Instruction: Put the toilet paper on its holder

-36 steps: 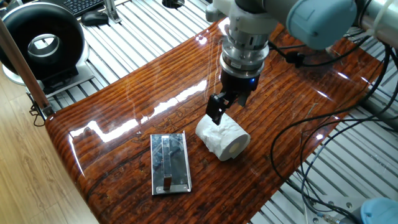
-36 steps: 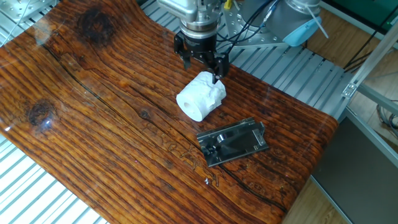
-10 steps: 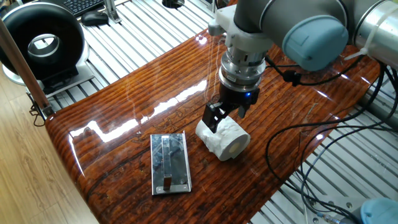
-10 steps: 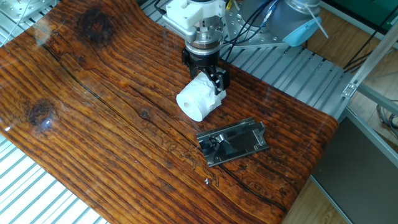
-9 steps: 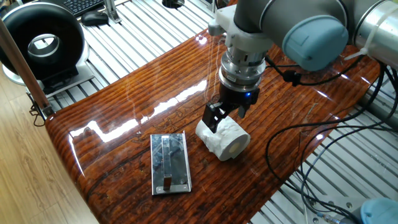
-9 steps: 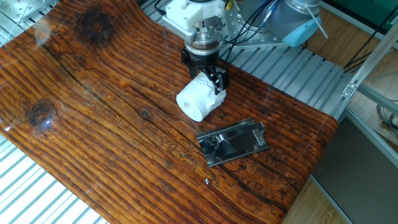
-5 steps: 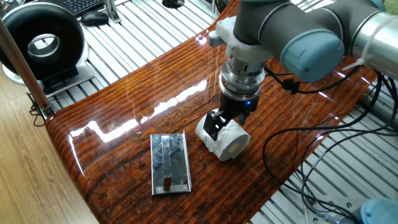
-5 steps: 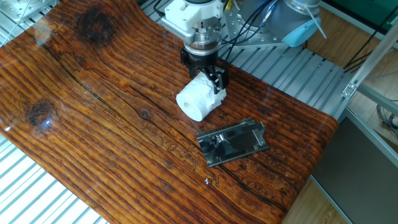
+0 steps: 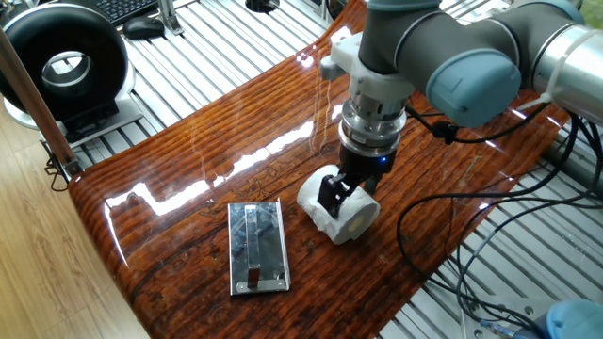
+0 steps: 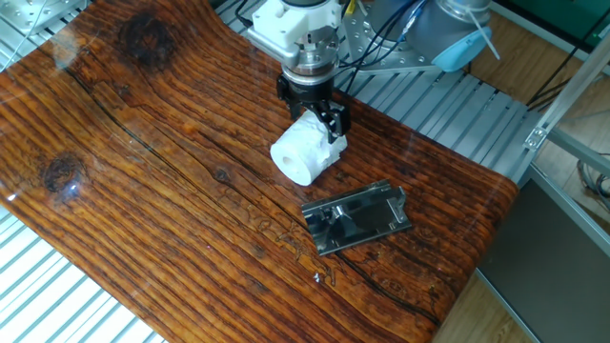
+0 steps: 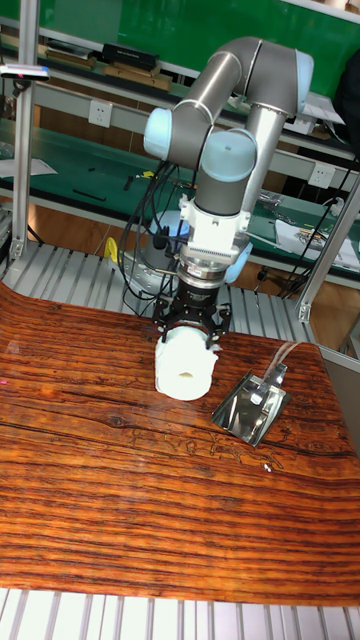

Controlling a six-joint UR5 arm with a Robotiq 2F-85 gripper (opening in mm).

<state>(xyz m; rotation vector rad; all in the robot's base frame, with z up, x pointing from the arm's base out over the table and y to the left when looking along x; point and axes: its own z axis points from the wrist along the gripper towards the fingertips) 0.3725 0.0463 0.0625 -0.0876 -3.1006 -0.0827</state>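
The toilet paper [image 9: 350, 218] [image 10: 299, 158] [image 11: 185, 368] is a white roll lying on its side on the wooden table, its core hole facing the front. My gripper [image 9: 344, 188] [image 10: 312, 109] [image 11: 193, 325] is down over the roll's rear half, open, with one finger on each side of it. The near finger [image 9: 329, 193] rests against the roll's side; the other is mostly hidden behind the roll. The holder [image 9: 257, 247] [image 10: 360, 219] [image 11: 250, 405], a shiny chrome plate with a raised bar, lies flat a short way from the roll.
A large black-and-white ring-shaped device [image 9: 64, 64] stands off the table at the far left. Black cables [image 9: 471, 250] trail past the table's right edge. Slatted metal framing [image 10: 448, 105] surrounds the wooden top.
The gripper has come down from above the roll until its fingers straddle it. The roll and holder have stayed in place.
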